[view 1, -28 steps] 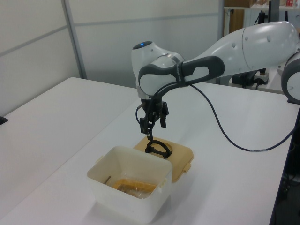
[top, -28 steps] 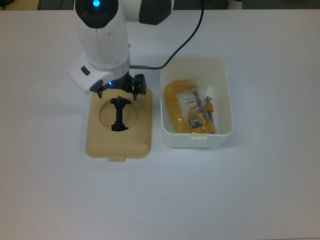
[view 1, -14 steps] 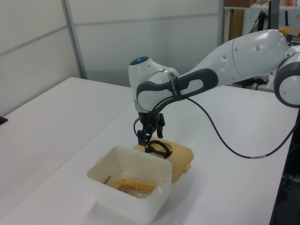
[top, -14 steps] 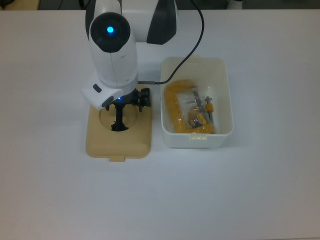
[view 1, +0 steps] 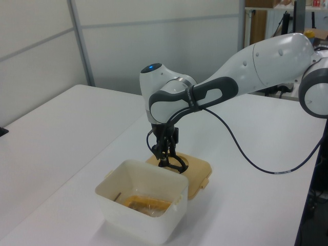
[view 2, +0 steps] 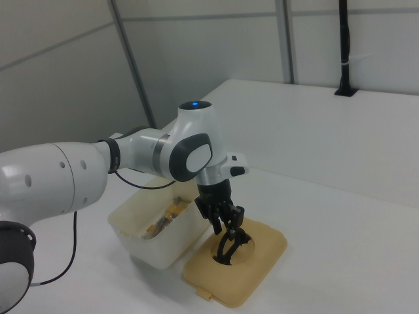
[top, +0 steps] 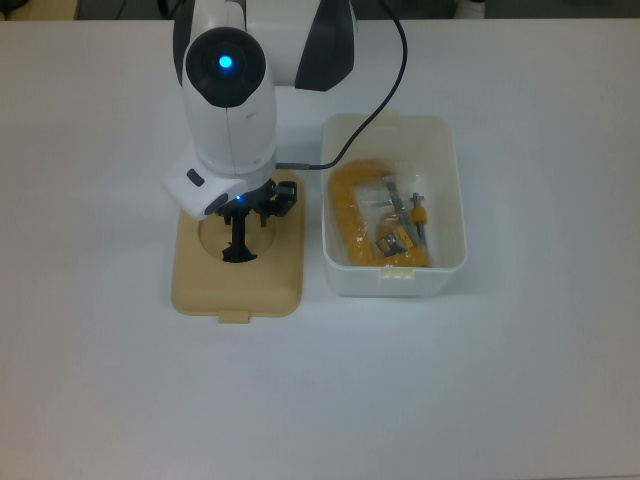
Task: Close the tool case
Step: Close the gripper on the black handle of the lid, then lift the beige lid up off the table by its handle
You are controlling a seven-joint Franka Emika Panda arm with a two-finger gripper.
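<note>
While the white box (top: 445,205) of the tool case sits open on the white table (top: 500,380) with a yellow clamp (top: 352,215) inside, its tan lid (top: 270,285) lies flat just beside it, on the top view's left. The gripper (view 2: 228,229) hangs low over the lid's round recess, its fingers (view 2: 234,216) at the top of the upright black handle (top: 239,240). The jaws are still closing and are not yet clamped on the handle.
</note>
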